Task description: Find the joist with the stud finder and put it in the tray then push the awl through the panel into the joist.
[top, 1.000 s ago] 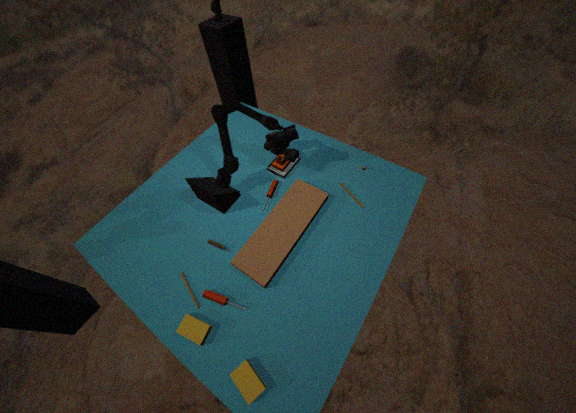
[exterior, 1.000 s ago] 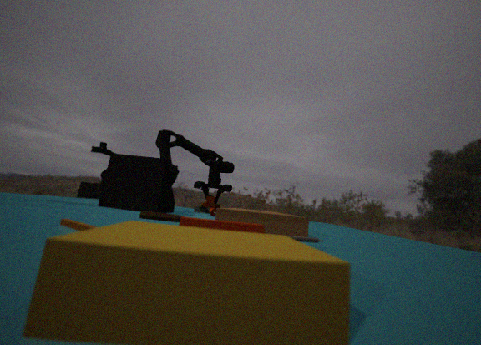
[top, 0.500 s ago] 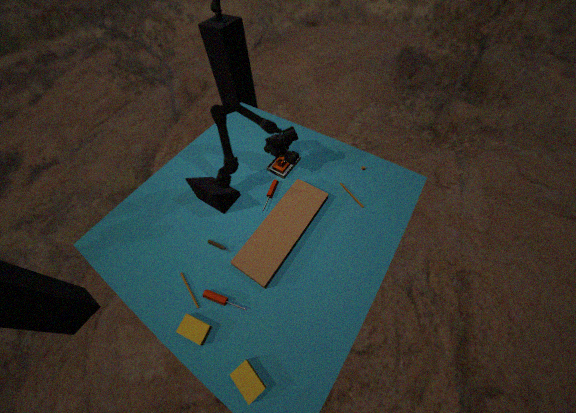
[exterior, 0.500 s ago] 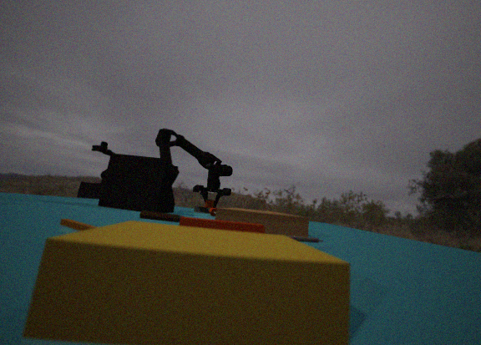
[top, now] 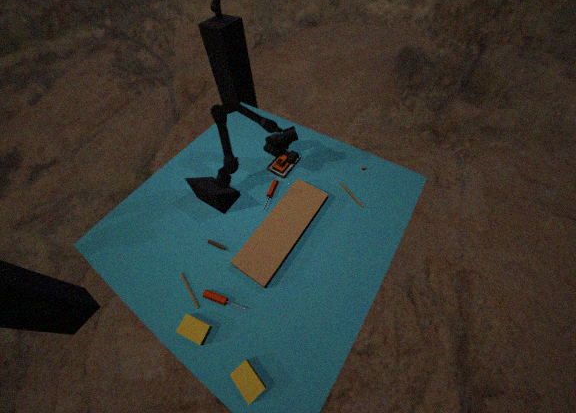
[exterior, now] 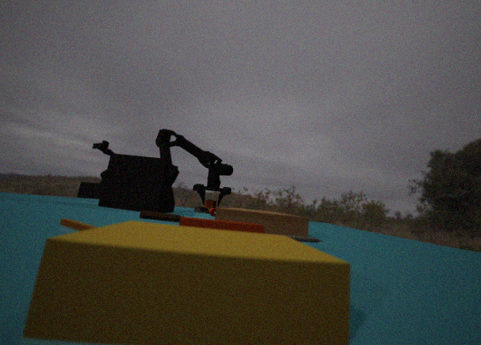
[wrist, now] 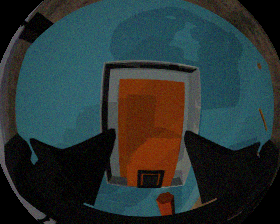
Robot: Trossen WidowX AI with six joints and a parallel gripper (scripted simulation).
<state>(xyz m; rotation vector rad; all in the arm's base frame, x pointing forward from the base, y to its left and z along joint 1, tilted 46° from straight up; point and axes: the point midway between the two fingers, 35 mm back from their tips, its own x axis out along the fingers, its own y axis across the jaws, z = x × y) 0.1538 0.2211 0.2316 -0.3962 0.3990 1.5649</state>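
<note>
The orange stud finder (top: 281, 164) (exterior: 210, 203) (wrist: 151, 112) lies in the shallow tray (top: 272, 171) (wrist: 193, 90). My gripper (top: 286, 155) (exterior: 211, 205) (wrist: 151, 135) is open, its fingers low on either side of the stud finder, with visible gaps in the wrist view. The wooden floor panel (top: 284, 233) (exterior: 267, 221) lies beside the tray; no hole shows on its top. One red-handled tool (top: 272, 188) (wrist: 165, 203) lies between tray and panel. Another thicker red-handled tool (top: 215, 297) (exterior: 221, 225) lies in front of the panel. I cannot tell from their dim tips which is the awl.
Two yellow blocks (top: 194, 329) (top: 247, 382) lie near the table's front corner. Thin orange sticks (top: 190, 290) (top: 351, 195) and a short brown stick (top: 217, 245) lie around the panel. A tiny orange piece (top: 363, 168) lies towards the far right edge. The arm's black base (top: 212, 193) stands on the left.
</note>
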